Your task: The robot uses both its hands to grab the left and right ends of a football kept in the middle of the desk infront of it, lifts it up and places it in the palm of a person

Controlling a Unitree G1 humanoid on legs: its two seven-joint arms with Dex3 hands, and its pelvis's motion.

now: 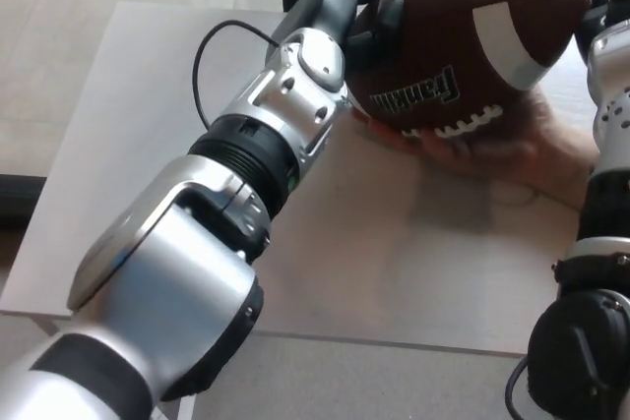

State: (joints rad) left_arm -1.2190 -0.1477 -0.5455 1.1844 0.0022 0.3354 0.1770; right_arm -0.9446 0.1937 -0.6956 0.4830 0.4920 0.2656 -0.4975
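- The left arm (246, 174) lies slantwise across the desk (128, 95), blocking the way from the near left edge to the football (463, 41).
- The football fills the far right, resting on a person's hand (512, 150), so nothing passes beneath it.
- The right arm (605, 233) closes the right edge.
- Bare desk lies open at far left and in the near middle between the arms.
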